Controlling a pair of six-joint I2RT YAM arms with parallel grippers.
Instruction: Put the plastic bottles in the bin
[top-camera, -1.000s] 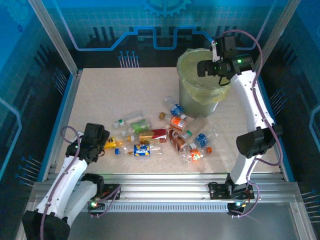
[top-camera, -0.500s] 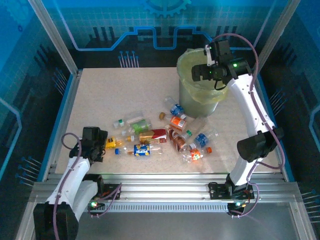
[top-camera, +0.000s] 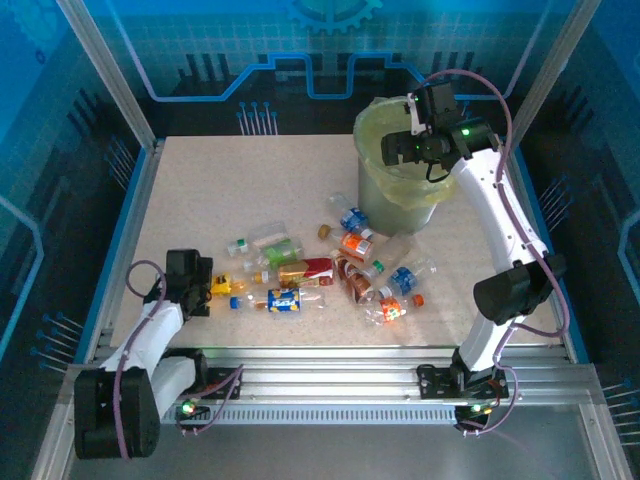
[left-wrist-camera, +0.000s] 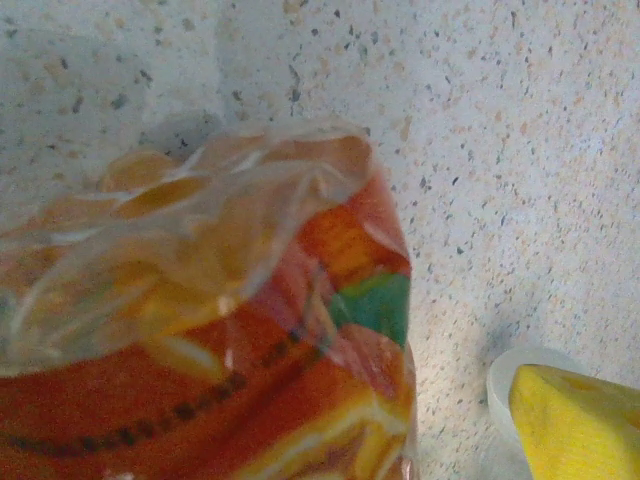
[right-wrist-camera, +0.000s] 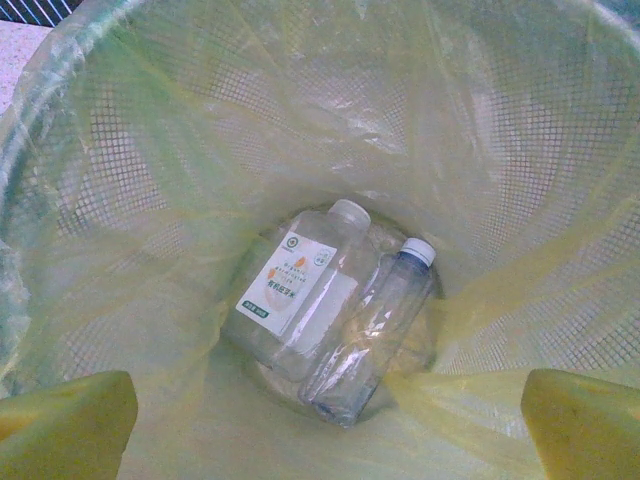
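R gripper (top-camera: 395, 148): hung over the bin's mouth, pointed down. Stood spread wide w/ yellow pads (right-wrist-camera: 65, 425) at both lower corners of the wrist view. Held nothing.
L gripper (top-camera: 205, 290): sat low at the near-left of the table (top-camera: 220, 190), right at the left end of the bottle heap. Showed just one yellow pad (left-wrist-camera: 575, 420) in its wrist view. Was wide open.
Bin (top-camera: 395, 200): stood upright at the far-right of the table. Was lined w/ a yellowish-green bag folded over the rim, w/ the mesh wall (right-wrist-camera: 500, 120) visible thru it.
Bottles in bin: lay side by side on the bottom, touching. Squarish clear one w/ white label (right-wrist-camera: 300, 290) on the left, slim clear one w/ white cap (right-wrist-camera: 375, 330) on the right.
Bottle heap (top-camera: 320, 270): lay spread on the table btw. the bin's foot and the L gripper. Incl. a blue-label bottle (top-camera: 285, 299) near the front, a green-label bottle (top-camera: 275, 245) behind it and an orange-label bottle (top-camera: 355, 243) near the bin.
Crushed bottle (left-wrist-camera: 220, 340): loomed close under the L wrist cam, clear w/ orange-red label. Lay on the speckled table just beside the pad. Touching or not: couldn't tell.
Orange cap (top-camera: 418, 298): sat on a bottle at the heap's right end.
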